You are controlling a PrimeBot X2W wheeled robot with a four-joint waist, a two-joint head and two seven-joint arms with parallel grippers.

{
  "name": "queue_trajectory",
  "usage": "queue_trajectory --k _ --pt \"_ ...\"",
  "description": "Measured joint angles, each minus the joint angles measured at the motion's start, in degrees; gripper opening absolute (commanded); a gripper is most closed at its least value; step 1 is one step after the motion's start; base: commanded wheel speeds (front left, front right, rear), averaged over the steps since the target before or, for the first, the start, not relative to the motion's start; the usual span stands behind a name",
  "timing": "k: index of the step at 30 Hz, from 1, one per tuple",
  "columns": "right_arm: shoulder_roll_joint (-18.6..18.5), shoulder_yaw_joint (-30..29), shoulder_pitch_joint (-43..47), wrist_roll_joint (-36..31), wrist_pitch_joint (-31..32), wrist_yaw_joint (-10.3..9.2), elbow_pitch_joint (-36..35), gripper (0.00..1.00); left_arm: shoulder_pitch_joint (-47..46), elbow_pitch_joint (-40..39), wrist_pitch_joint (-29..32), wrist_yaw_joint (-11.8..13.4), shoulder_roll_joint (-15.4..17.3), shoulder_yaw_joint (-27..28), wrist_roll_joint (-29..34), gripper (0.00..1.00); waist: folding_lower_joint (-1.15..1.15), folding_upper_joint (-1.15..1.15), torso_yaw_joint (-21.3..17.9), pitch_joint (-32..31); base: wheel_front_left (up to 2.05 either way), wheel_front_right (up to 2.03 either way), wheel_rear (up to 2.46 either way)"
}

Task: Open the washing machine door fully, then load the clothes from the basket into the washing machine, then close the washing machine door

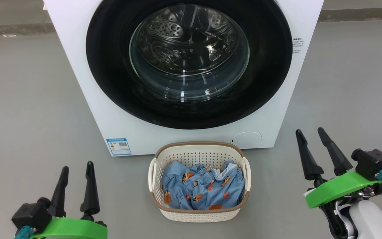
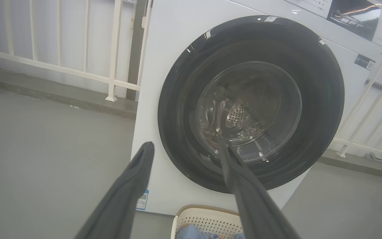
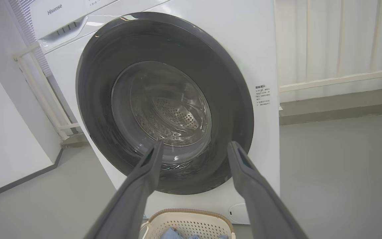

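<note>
The white washing machine stands straight ahead, its round black-rimmed door shut flat against the front; the steel drum shows through the glass bowl. On the floor before it sits the cream basket holding the light blue printed clothes. My left gripper hovers open at the lower left, well left of the basket. At the lower right my right gripper is open too, clear of the basket. Both wrist views look at the door between spread fingers.
Grey floor spreads to both sides of the machine. A white railing runs behind it on the left, and another railing on the right. A blue label and a round flap sit low on the machine's front.
</note>
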Motion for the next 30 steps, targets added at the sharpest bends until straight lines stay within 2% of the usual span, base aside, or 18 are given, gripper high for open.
queue_trajectory --k 11,30 --pt "-1.0 0.8 -1.1 -7.0 -1.6 0.0 1.8 1.0 -0.1 0.1 -1.8 0.5 0.0 -0.8 6.5 1.0 0.0 0.0 0.1 -0.1 0.0 0.0 0.0" --pt "-0.6 0.5 -1.4 -7.6 -1.6 0.0 3.4 1.0 0.0 0.1 -1.8 0.5 0.0 -0.6 6.5 1.0 0.0 0.0 0.1 0.2 0.0 0.0 0.0"
